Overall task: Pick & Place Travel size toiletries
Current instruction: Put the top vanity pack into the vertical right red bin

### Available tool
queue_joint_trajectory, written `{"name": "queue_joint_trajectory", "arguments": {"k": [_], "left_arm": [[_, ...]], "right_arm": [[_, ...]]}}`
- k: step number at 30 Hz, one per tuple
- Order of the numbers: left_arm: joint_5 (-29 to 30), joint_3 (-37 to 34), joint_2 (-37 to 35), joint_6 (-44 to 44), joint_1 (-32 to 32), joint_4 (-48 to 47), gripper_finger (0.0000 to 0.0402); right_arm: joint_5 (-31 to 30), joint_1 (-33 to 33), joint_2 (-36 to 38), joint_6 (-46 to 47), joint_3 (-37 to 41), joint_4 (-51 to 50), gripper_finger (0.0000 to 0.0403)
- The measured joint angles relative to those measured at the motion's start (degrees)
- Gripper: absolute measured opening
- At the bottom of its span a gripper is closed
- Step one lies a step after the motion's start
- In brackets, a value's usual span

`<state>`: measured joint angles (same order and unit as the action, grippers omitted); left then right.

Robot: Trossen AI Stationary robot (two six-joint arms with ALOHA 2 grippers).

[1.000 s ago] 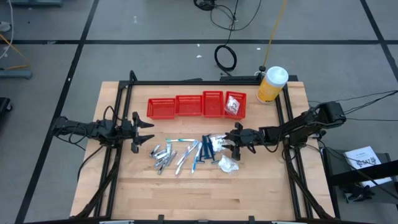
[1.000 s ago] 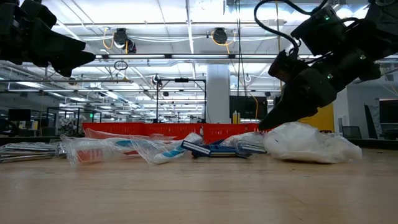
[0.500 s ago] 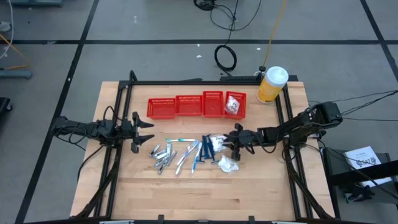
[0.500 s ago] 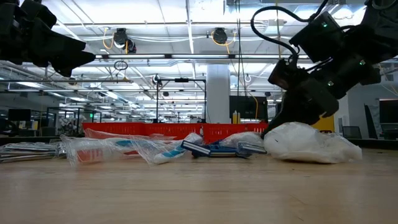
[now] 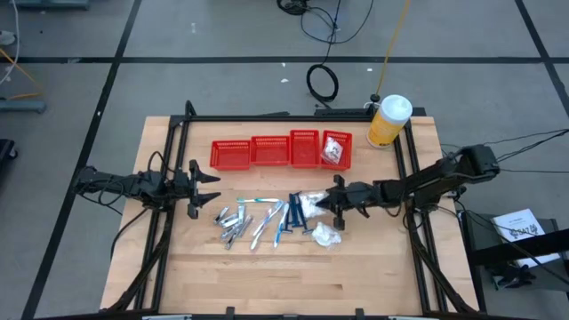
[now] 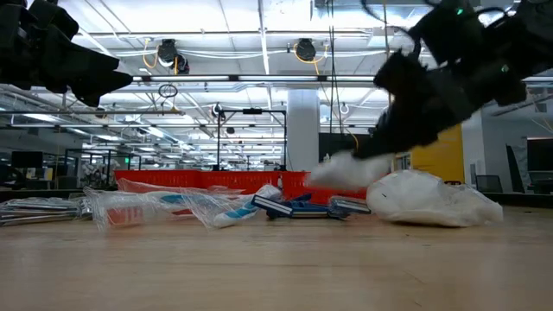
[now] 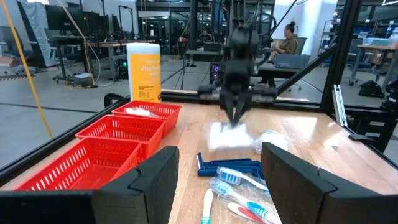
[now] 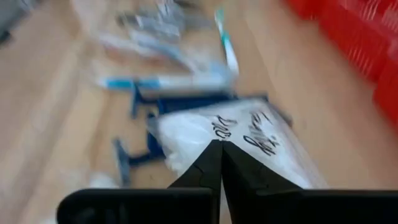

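My black fingers pinch a white packet with black lettering. Behind it lie dark-blue sticks and a white-teal stick on pale wood, beside red mesh baskets.

The table holds four red mesh baskets in one row and one yellow white-capped bottle. Two white clear-wrapped packets are countable outside the baskets, one held packet and one packet lying on the wood; the rightmost basket holds further packets whose number cannot be told. The silvery-grey nail clippers and the dark-blue and white-teal handled sticks lie overlapped in one heap, and neither kind can be counted exactly. Two arms are present.
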<state>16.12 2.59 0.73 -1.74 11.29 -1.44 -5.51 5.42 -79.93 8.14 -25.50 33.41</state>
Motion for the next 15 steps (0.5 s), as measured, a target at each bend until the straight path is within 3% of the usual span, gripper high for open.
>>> {"name": "queue_joint_trajectory", "arguments": {"k": [4, 10, 12, 15], "left_arm": [[0.0, 0.0, 0.0, 0.0, 0.0, 0.0, 0.0225], [0.0, 0.0, 0.0, 0.0, 0.0, 0.0, 0.0225], [0.0, 0.0, 0.0, 0.0, 0.0, 0.0, 0.0225], [0.0, 0.0, 0.0, 0.0, 0.0, 0.0, 0.0225]], "right_arm": [[-1.2, -2.7, 8.4, -3.5, 0.0, -0.5, 0.0001], [-17.1, -12.0, 17.3, -10.6, 0.0, -7.5, 0.0], [-18.2, -16.8, 17.9, -10.6, 0.0, -9.9, 0.0], [-14.6, -24.1, 16.4, -10.1, 0.0, -12.4, 0.0]]}}
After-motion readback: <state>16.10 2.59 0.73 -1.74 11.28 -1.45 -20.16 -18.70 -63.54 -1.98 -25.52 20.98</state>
